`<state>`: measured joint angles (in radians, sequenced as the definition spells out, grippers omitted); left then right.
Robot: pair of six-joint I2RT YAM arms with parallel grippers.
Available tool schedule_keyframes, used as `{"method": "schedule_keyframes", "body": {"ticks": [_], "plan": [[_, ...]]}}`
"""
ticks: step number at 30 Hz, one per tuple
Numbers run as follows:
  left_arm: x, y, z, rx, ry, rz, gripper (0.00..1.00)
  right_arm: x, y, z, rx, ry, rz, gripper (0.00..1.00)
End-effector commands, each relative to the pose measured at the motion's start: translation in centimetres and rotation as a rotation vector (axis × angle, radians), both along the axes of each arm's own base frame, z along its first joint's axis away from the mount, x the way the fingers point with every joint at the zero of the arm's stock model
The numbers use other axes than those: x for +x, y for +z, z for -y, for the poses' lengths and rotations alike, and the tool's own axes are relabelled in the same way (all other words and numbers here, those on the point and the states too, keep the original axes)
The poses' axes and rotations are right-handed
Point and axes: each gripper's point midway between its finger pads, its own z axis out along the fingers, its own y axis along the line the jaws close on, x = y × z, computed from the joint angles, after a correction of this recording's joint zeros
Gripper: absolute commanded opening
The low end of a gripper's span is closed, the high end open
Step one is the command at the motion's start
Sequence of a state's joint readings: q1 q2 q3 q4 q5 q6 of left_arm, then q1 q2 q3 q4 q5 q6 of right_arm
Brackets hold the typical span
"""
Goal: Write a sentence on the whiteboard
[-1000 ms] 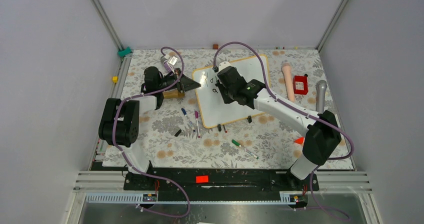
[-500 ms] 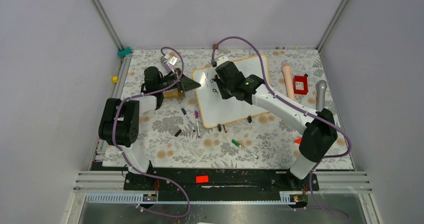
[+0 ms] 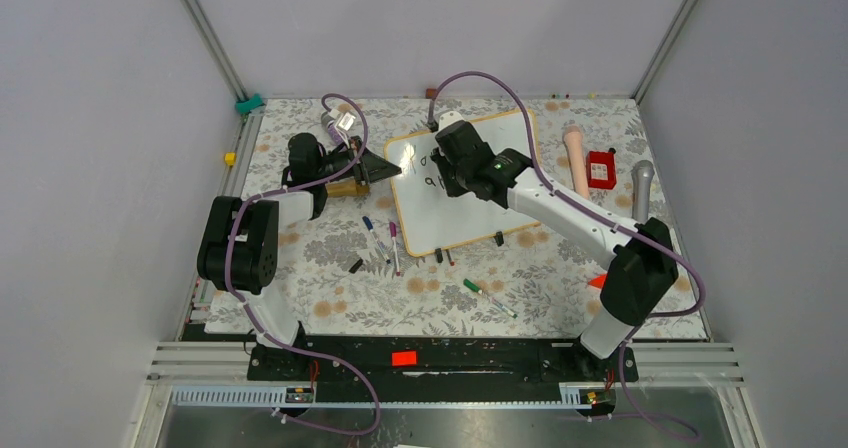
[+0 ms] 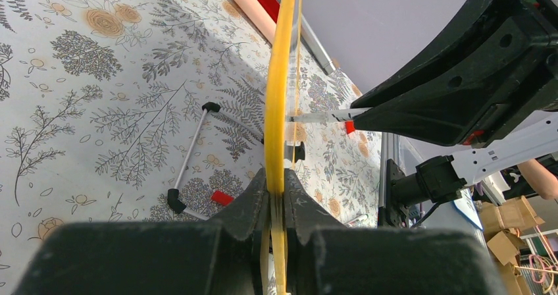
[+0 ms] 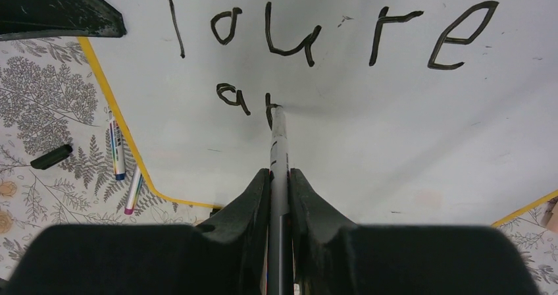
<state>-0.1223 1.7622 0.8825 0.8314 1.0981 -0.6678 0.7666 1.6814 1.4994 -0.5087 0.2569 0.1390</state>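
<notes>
The whiteboard (image 3: pixel 470 218) stands tilted up on the flowered table (image 3: pixel 330 268), beyond its centre. Its long axis runs left to right, with the right end turned a little toward the far side. The left gripper (image 4: pixel 276 193) is clenched on the board's left edge, toward the far end, its fingers pinching the yellow frame. The right gripper (image 5: pixel 278 176) hangs over the far-left part of the board, its fingers closed tight on a marker (image 5: pixel 279 140). The marker's long axis points straight out from the fingers and down at the board, and its tip touches the surface. In the left wrist view it seems to meet the board about square, though that view is edge-on and cramped. The sentence (image 5: pixel 309 35) runs along the board's long axis. "You're" is on the first line, and below it are an "a" and a short upright stroke where the tip rests. Loose markers (image 3: pixel 380 238) lie on the table just beside the board's near-left corner.
</notes>
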Motion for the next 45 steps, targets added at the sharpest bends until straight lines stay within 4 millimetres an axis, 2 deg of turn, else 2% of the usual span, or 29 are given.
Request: {"method": "schedule_keyframes", "body": {"ticks": [1,14,20,28,34,39,45], "plan": [[-0.1,2.5,0.3,0.007,-0.045,0.162,0.02,1.4,-0.1,2.2,-0.007,-0.075,0.035,0.00],[0.0,2.5,0.3,0.006,-0.042,0.160,0.02,0.0,-2.1,2.5,-0.007,-0.066,-0.027,0.00],[0.0,2.6,0.3,0.006,-0.042,0.161,0.02,0.2,-1.8,2.4,-0.008,-0.062,-0.017,0.00],[0.0,2.7,0.4,0.007,-0.044,0.164,0.03,2.0,0.5,1.6,0.018,-0.071,0.036,0.00],[-0.1,2.8,0.4,0.007,-0.045,0.166,0.02,3.0,1.4,1.5,0.024,-0.077,0.059,0.00],[0.0,2.7,0.4,0.007,-0.043,0.165,0.02,3.1,1.5,2.0,0.022,-0.089,0.060,0.00],[0.0,2.7,0.4,0.007,-0.045,0.164,0.02,2.6,0.5,3.1,-0.003,-0.110,0.036,0.00]]}}
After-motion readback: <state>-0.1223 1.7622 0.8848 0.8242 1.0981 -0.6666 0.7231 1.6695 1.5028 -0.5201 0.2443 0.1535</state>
